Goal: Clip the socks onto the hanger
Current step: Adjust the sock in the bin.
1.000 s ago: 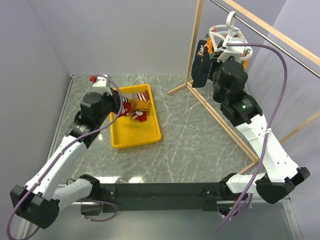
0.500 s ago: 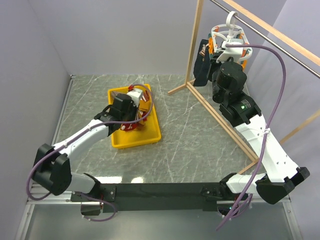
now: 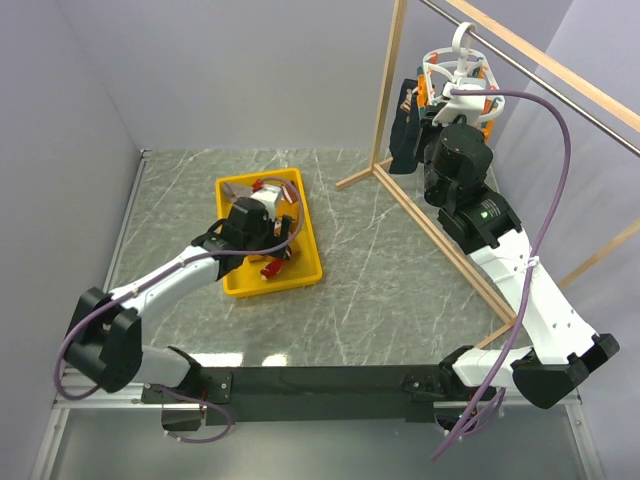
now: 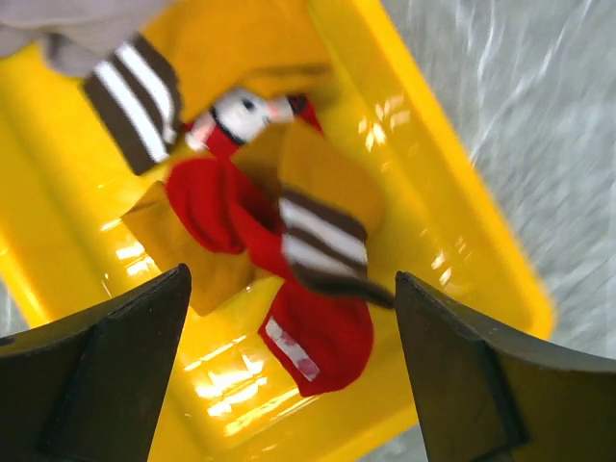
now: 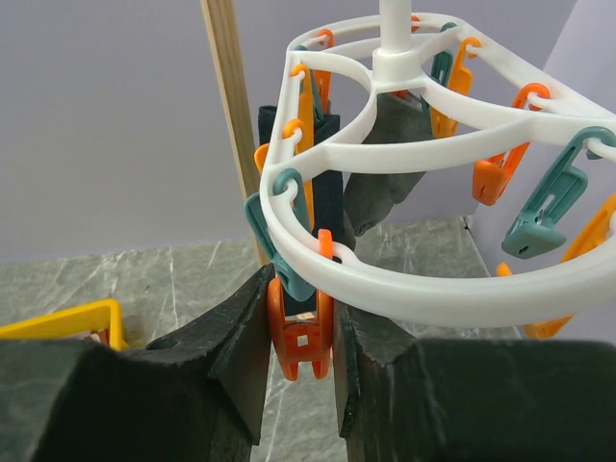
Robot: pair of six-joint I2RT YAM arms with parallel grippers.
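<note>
- The left gripper [image 3: 266, 214], which was out beyond the far left corner of the yellow tray [image 3: 304, 272] a second ago, is now hanging over the tray's middle, a little nearer than half a second ago.
- Its jaws are standing spread wide with nothing between them, above the loose socks [image 4: 320, 332]: red ones and mustard ones with brown-and-white striped cuffs, lying tangled on the tray floor.
- The right gripper [image 5: 300, 332] is staying up at the hanger [image 5: 416, 146], where it was in both earlier views, and is pinching an orange clip [image 5: 300, 348] that is dangling from the outer white ring.
- A dark navy sock [image 5: 327, 188] is already hanging from the hanger's far side, beside the upright of the wooden frame [image 5: 229, 115].
- The tray walls are rising close around the socks, with the right-hand wall just beside the striped cuff.
- The marble table [image 3: 385, 285] is lying bare between the tray and the frame's foot.
- Teal and orange clips are crowding the ring on both sides of the right gripper.
</note>
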